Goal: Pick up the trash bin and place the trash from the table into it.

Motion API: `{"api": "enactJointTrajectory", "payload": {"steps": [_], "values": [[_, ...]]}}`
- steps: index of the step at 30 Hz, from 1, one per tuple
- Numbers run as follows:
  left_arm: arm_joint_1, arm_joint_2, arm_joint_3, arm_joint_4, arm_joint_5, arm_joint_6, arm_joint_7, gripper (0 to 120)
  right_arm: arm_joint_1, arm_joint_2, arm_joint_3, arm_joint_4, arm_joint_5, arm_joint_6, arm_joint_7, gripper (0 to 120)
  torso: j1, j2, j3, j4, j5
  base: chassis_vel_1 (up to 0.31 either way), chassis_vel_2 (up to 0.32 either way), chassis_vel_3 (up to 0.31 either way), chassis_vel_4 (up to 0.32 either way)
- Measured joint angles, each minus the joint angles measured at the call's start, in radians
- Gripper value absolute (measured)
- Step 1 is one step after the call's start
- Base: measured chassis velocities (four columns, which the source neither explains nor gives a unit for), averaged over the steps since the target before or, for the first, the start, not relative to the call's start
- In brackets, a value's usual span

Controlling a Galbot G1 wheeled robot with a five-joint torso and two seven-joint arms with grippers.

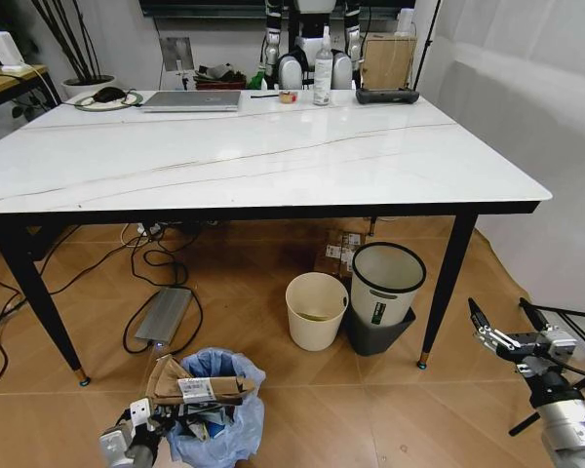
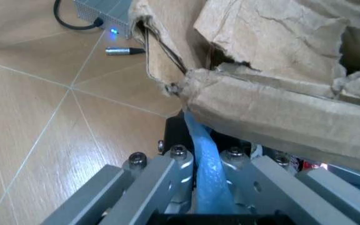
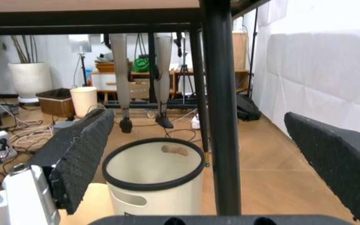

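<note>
Head view. Item: small round trash bin lined with a crinkly light-blue plastic bag (image 1: 219, 414), standing on the tiled floor in front of the large white marble-look table with black metal legs (image 1: 273, 156), at your lower left. Torn brown cardboard pieces (image 1: 195, 385) poke out of its top. Your left gripper (image 1: 154, 426) sits against the bin's near rim. Your right gripper (image 1: 507, 327) hangs low at your right, well apart from the bin, fingers spread and empty. A cream bucket (image 1: 316, 309) and a dark bin with white liner (image 1: 383, 292) stand under the table.

Left wrist view. The metal jaws are pinched together on a fold of the blue bag (image 2: 206, 173), with cardboard (image 2: 273, 108) just above.

Right wrist view. Black padded fingers (image 3: 80, 154) stand wide apart, holding nothing.

Handling, as judged: light bin, but the liner is thin, slippery and liable to tear or slide off. You'd do better taking hold of the stiff rim together with the bag.
</note>
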Motion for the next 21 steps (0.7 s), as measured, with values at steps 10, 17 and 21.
{"api": "enactJointTrajectory", "payload": {"steps": [10, 17, 21], "values": [[0.007, -0.003, -0.001, -0.007, 0.026, -0.005, 0.001, 0, 0.0, 0.0, 0.0, 0.0, 0.0, 0.0, 0.0, 100, -0.011, -0.037, -0.026, 0.0, 0.0, 0.0, 0.0, 0.0, 0.0], [0.01, -0.003, 0.0, -0.009, 0.04, -0.019, -0.004, 0, 0.0, 0.0, 0.0, 0.0, 0.0, 0.0, 0.0, 100, -0.018, -0.06, -0.042, 0.0, 0.0001, 0.0, 0.0, 0.0, 0.0], [0.012, -0.005, 0.0, -0.009, 0.043, -0.025, -0.004, 0, 0.0, 0.0, 0.0, 0.0, 0.0, 0.0, 0.0, 100, -0.019, -0.067, -0.048, 0.0, 0.0, 0.0, 0.0, 0.0, 0.0]]}}
